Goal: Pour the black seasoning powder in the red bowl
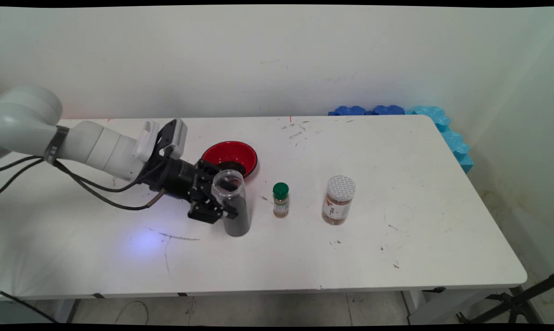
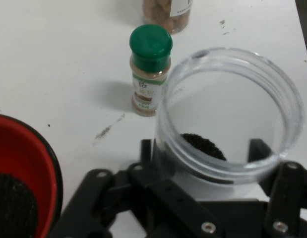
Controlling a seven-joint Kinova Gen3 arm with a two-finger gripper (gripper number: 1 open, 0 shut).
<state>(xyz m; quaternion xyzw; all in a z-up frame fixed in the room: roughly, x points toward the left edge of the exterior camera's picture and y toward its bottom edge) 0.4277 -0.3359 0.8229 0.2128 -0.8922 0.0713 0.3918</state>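
- White table (image 1: 442, 239) fills the near ground and carries everything else; scuffs and dark marks dot its top.
- Blue foam pieces (image 1: 442, 124) line the far right corner, between the table and the wall.
- Reaching in from the left, the white arm (image 1: 93, 147) lies low over the table with black cables hanging under it.
- Its black gripper (image 1: 226, 202) has both fingers closed on the sides of a clear open jar (image 1: 233, 207). The jar stands upright on the table, left of centre, and holds dark grains; seen from the hand, the open mouth shows a dark heap low inside.
- Just behind the jar sits a red bowl (image 1: 231, 156) with dark grains in it as well.
- Well to the right, a jar with a white patterned lid (image 1: 338, 200) holds brownish contents.
- Between the two jars, near the clear one, stands a small spice bottle with a green cap (image 1: 280, 200), upright.
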